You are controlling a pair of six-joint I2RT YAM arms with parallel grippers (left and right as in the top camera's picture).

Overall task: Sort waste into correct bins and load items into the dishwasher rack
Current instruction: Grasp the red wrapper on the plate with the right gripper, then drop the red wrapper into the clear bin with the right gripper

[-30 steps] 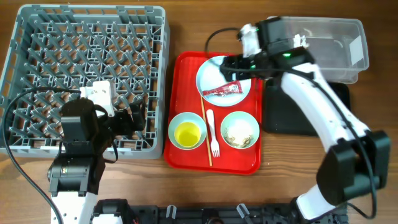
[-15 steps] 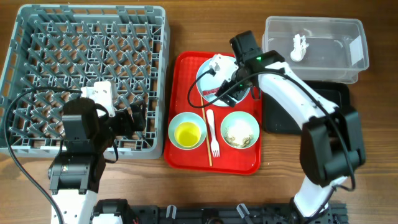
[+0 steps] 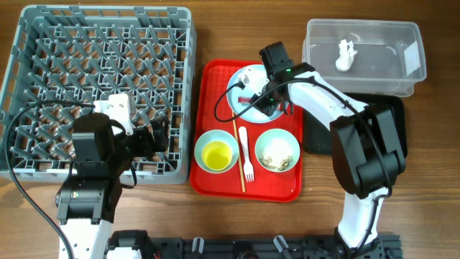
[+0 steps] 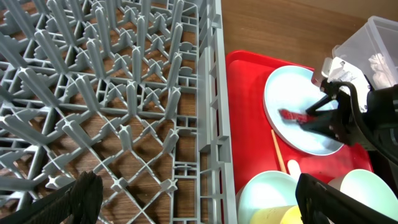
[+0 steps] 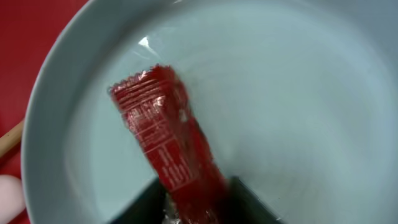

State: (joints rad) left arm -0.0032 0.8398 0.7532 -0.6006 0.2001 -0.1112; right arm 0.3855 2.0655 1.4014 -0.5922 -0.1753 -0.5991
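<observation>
On the white plate (image 3: 248, 85) at the back of the red tray, my right gripper (image 3: 264, 99) stands shut on the red sachet wrapper (image 5: 163, 140), one dark finger (image 5: 252, 200) pressed against each side of its near end. In the left wrist view the wrapper (image 4: 291, 116) lies flat on the plate (image 4: 292, 93). My left gripper (image 4: 211, 205) hangs open above the front right corner of the grey dishwasher rack (image 3: 100, 86), with nothing between its fingers. A small white scrap (image 3: 346, 54) lies in the clear tub (image 3: 388, 68).
The red tray (image 3: 215, 79) also holds a blue-green bowl (image 3: 203, 142) with a yellow cup (image 3: 216, 155), a second bowl (image 3: 277, 151) with rice scraps, a white fork (image 3: 246, 155) and chopsticks (image 3: 237, 155). The black tray (image 3: 359, 140) lies under my right arm.
My right arm came down over the plate and closed on the red wrapper. The white scrap now shows in the tub. The left arm has not moved.
</observation>
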